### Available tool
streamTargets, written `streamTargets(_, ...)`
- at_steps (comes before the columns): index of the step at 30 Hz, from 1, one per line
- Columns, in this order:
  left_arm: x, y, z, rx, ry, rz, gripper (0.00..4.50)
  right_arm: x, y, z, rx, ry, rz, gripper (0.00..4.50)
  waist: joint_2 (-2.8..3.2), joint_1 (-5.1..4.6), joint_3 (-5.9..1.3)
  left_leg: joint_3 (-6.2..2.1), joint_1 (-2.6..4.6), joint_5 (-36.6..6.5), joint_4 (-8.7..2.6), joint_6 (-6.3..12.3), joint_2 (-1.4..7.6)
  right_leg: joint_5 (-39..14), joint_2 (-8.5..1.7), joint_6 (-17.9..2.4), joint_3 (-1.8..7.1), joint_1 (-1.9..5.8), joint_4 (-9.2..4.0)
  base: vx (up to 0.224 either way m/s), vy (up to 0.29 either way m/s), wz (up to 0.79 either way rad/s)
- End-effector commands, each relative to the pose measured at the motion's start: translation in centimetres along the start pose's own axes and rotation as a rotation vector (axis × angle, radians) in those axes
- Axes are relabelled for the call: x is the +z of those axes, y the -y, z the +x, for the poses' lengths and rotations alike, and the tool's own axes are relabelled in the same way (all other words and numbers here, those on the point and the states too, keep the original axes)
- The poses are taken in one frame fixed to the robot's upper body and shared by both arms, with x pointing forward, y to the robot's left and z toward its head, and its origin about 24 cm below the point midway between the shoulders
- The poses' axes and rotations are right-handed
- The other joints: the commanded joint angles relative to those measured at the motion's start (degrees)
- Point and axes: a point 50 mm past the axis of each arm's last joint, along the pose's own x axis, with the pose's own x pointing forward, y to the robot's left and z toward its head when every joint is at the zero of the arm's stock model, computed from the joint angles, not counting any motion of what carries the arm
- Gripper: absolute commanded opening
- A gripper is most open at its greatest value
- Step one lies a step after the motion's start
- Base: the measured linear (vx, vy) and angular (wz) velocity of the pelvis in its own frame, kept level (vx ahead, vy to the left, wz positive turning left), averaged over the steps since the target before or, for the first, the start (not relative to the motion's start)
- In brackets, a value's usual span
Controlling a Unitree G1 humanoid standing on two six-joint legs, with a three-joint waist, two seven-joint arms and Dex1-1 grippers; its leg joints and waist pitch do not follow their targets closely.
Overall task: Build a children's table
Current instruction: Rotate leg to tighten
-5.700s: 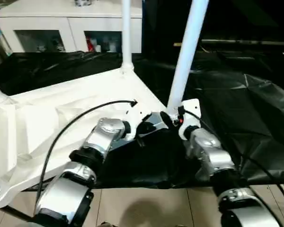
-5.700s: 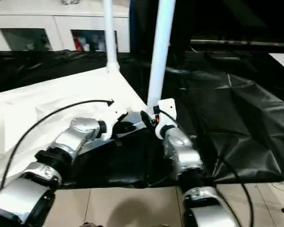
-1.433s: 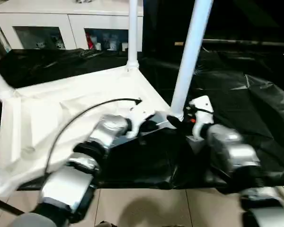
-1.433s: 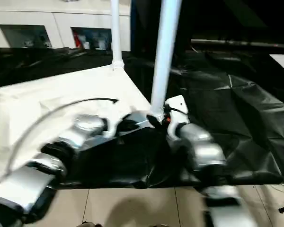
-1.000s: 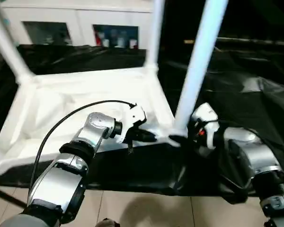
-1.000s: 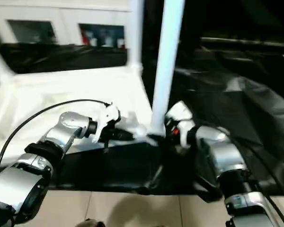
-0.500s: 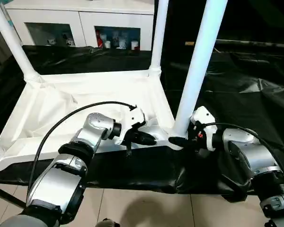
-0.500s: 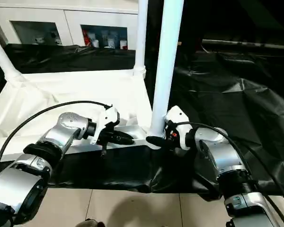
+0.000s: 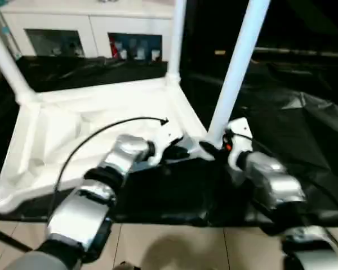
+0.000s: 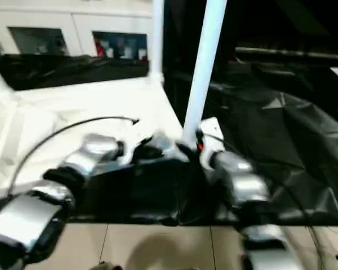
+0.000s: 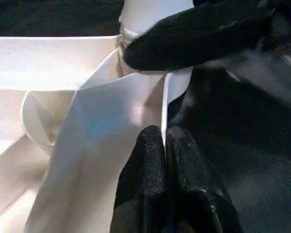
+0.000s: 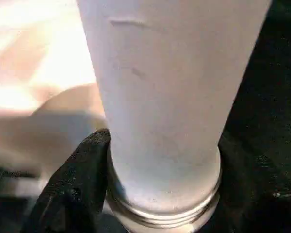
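A: Right gripper (image 12: 160, 213) status?

B: Clamped on the near-right table leg (image 9: 236, 73), down at its base. In the right wrist view one black finger (image 12: 72, 189) sat on each side of the leg, level with the threaded collar. Jaws were spread to the leg's width.

A: Left gripper (image 11: 165, 160)?

B: Pinched tight on the thin raised rim of the tabletop (image 9: 96, 135), right beside that same corner socket. Fingers were pressed together with the rim edge between them.

A: Where was the table?

B: Upside down on black plastic sheeting (image 9: 293, 129). Three legs stood upright in corner sockets: the gripped one, the far-right one (image 9: 176, 39), and the far-left one (image 9: 5, 62). A white glass-fronted cabinet (image 9: 73, 34) stood behind.
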Motion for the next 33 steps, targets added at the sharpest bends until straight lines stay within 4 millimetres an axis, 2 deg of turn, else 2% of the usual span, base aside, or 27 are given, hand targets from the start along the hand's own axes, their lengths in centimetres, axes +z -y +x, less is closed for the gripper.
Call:
streamTargets(1, 0.5, 0.3, 0.9, 0.104, 0.014, -0.051, 0.0, -2.1, -0.6, 0.3, -0.074, -0.088, 0.066, 2.75, -0.14, -0.47, -3.7, -1.51, 1.94, -18.9, -4.4, -1.03, 2.19, -20.4, -3.2, -11.0, 2.11, 1.5, -5.14, 0.0, 0.0, 0.0)
streamTargets(4, 0.8, 1.3, 1.8, 0.075, 0.02, -0.044, 0.0, -1.6, -1.9, 0.9, -0.036, -0.062, 0.047, 2.75, -0.27, -0.41, -3.8, -1.46, 1.49, -17.6, -4.28, 0.27, 2.02, -18.2, -3.26, -10.7, 2.17, 1.92, -5.07, 0.0, 0.0, 0.0)
streamTargets(8, 0.9, 1.4, 1.8, 0.066, 0.024, -0.042, 0.0, -1.0, -2.2, 1.1, -0.008, -0.035, 0.025, 2.75, -0.22, -0.33, -3.78, -1.35, 1.46, -16.7, -4.23, 1.44, 2.01, -16.6, -3.17, -11.1, 2.13, 2.06, -4.95, 0.0, 0.0, 0.0)
streamTargets(9, 0.8, 1.2, 1.6, 0.065, 0.025, -0.041, 0.0, -0.6, -2.0, 1.0, -0.006, -0.014, 0.019, 3.31, -0.29, -0.3, -3.75, -1.37, 1.45, -16.9, -4.27, 1.48, 2.02, -17.0, -3.19, -11.0, 2.11, 2.06, -5.0, 0.0, 0.0, 0.0)
streamTargets(11, 0.7, 0.5, 0.9, 0.052, 0.026, -0.026, 0.0, 0.6, -1.0, 0.9, 0.017, 0.041, -0.01, 3.31, -0.24, -0.3, -3.78, -1.44, 1.39, -17.4, -4.29, 1.39, 2.01, -18.0, -3.24, -10.8, 2.04, 2.17, -5.03, 0.0, 0.0, 0.0)
streamTargets(15, 0.3, -0.1, 0.1, 0.009, 0.02, -0.01, 0.0, 1.4, -0.2, 0.5, 0.112, 0.047, -0.054, 3.75, -0.41, -0.4, -3.82, -1.45, 1.05, -16.2, -4.2, 2.41, 2.03, -16.1, -3.27, -11.2, 2.04, 2.48, -4.76, 0.0, 0.0, 0.0)
streamTargets(16, -0.1, -0.3, -0.5, -0.029, 0.014, 0.011, 0.0, 1.7, 0.3, 0.1, 0.188, 0.041, -0.099, 3.75, -0.4, -0.47, -3.85, -1.37, 1.1, -15.8, -4.07, 2.7, 1.98, -15.4, -3.26, -11.7, 2.05, 2.42, -4.72, 0.0, 0.0, 0.0)
streamTargets(17, -0.4, -0.4, -0.9, -0.075, 0.012, 0.024, 0.0, 2.0, 0.7, -0.3, 0.246, 0.036, -0.143, 3.75, -0.58, -0.43, -3.84, -1.39, 0.98, -15.5, -4.0, 3.25, 1.89, -15.3, -3.2, -11.9, 1.92, 2.72, -4.77, 0.0, 0.0, 0.0)
streamTargets(19, -0.9, -0.5, -1.7, -0.15, 0.0, 0.047, 0.0, 2.2, 1.3, -1.2, 0.358, 0.016, -0.205, 3.75, -0.43, -0.38, -3.83, -1.36, 0.82, -14.2, -3.92, 3.97, 2.02, -13.7, -3.22, -12.1, 2.03, 2.82, -4.48, 0.0, 0.0, 0.0)
streamTargets(24, -1.3, -0.2, -3.1, -0.353, 0.023, 0.054, 0.0, 1.5, 1.7, -3.3, 0.605, -0.077, -0.322, 3.75, -0.19, 0.4, -4.01, -1.08, 0.96, -11.9, -3.59, 5.58, 2.47, -7.8, -3.09, -15.4, 1.85, 2.9, -3.63, 0.0, 0.0, 0.0)
streamTargets(28, -1.3, -0.4, -3.7, -0.406, 0.019, 0.052, 0.0, 0.6, 1.8, -4.4, 0.712, -0.157, -0.37, 3.75, -0.21, 1.18, -3.9, -1.04, 1.23, -13.0, -3.72, 5.21, 2.73, -8.2, -3.19, -16.4, 1.92, 2.7, -3.52, 0.0, 0.0, 0.0)
streamTargets(33, -1.3, -0.6, -4.0, -0.411, 0.019, 0.059, 0.0, 0.4, 1.6, -4.4, 0.729, -0.169, -0.38, 3.75, -0.35, 1.44, -3.69, -1.13, 1.46, -16.0, -3.93, 2.99, 2.68, -14.6, -3.44, -14.8, 2.08, 2.42, -4.18, 0.0, 0.0, 0.0)
